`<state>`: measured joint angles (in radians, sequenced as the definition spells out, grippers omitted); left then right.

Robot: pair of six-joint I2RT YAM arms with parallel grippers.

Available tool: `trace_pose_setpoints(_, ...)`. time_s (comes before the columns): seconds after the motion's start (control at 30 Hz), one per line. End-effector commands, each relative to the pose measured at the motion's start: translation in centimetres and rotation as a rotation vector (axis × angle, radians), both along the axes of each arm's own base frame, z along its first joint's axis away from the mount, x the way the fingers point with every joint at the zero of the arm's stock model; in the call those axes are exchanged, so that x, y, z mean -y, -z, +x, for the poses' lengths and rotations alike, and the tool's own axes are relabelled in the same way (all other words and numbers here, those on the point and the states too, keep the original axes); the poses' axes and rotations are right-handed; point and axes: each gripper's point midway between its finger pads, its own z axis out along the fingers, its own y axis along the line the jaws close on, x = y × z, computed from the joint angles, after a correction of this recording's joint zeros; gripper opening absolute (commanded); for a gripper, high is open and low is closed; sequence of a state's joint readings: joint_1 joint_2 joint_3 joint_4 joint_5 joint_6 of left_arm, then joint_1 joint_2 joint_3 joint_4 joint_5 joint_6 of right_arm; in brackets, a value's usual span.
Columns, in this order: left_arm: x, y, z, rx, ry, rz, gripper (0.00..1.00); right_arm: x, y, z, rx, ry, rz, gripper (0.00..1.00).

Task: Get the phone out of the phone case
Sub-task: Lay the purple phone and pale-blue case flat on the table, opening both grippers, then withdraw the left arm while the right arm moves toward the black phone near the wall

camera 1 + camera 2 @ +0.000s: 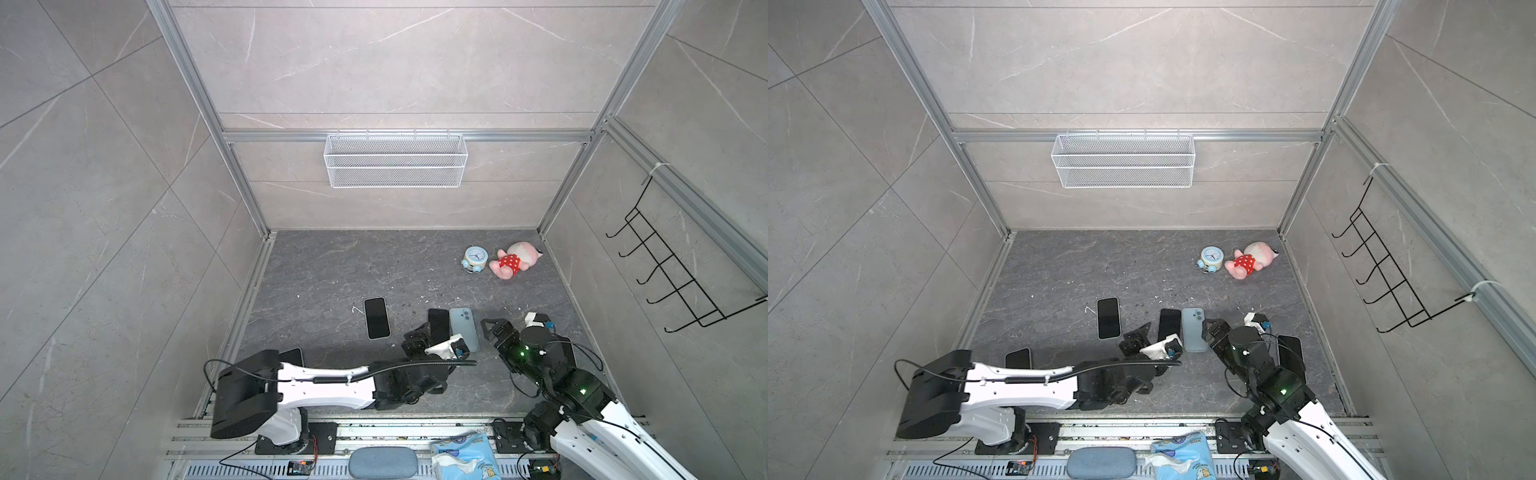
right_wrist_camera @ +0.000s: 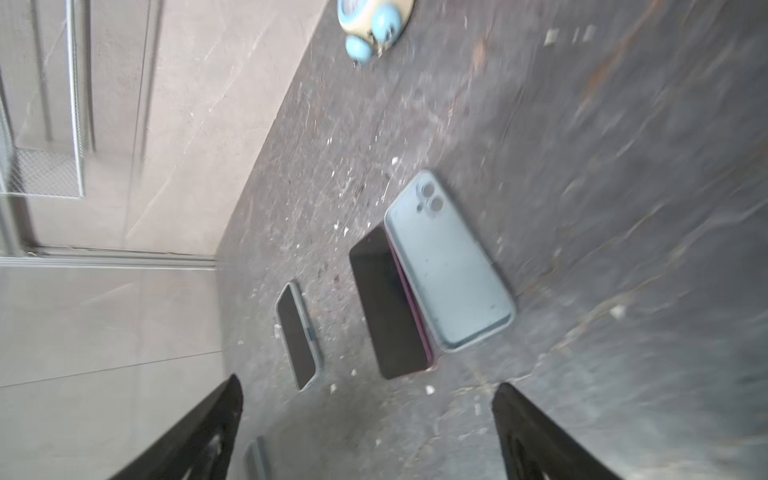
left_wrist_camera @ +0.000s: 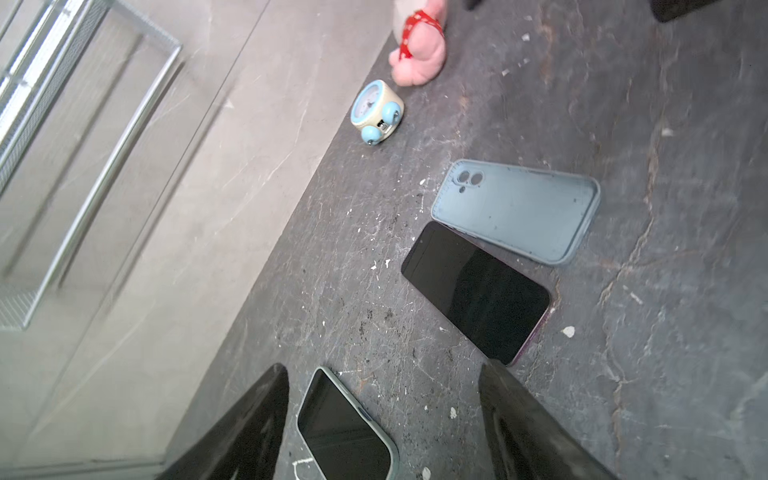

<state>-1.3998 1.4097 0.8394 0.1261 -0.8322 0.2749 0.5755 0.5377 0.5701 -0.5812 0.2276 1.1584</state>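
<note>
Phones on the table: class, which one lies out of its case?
The purple-edged phone, screen up against the empty light-blue case. The cased phone left of it in a top view has a pale rim around it.

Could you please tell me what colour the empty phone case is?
Pale blue-grey; the empty phone case shows best in the left wrist view.

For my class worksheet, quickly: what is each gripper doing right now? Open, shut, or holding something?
Left gripper: open, holding nothing.
Right gripper: open, holding nothing.
</note>
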Motion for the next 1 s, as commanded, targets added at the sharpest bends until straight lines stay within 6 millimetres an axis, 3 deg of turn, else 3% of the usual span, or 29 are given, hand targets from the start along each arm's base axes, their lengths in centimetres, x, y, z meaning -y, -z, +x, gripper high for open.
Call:
trace_pose_setpoints(0.0,-2.3,-2.9,-0.3,-0.11,-0.092,-0.216,0.85,3.2,0.2,-1.0,-0.05,-0.043,-0.327,1.0)
trace_pose_setpoints(0.2,-7.5,-7.9,-0.6,-0.2,-0.184,-0.458,0.99,6.2,-2.8,-0.7,-0.108,0.003,-0.582,1.0)
trace_pose_setpoints(0.43,-11.2,-10.8,-2.6,-0.388,-0.196,-0.572,1.0,8.2,-6.0,-0.2,-0.17,-0.005,-0.825,1.0)
trace_pose_setpoints(0.7,-11.3,-10.3,-3.9,-0.528,-0.209,-0.566,1.0,10.3,-7.3,0.1,-0.227,0.03,-0.937,1.0)
trace_pose_setpoints(0.83,-10.7,-10.3,-4.0,-0.54,-0.19,-0.585,1.0,10.8,-6.0,0.9,-0.289,0.022,-0.941,1.0)
trace_pose_setpoints(0.97,-9.5,-10.0,-4.4,-0.574,-0.165,-0.588,1.0,12.5,-3.2,2.1,-0.392,0.028,-0.907,1.0)
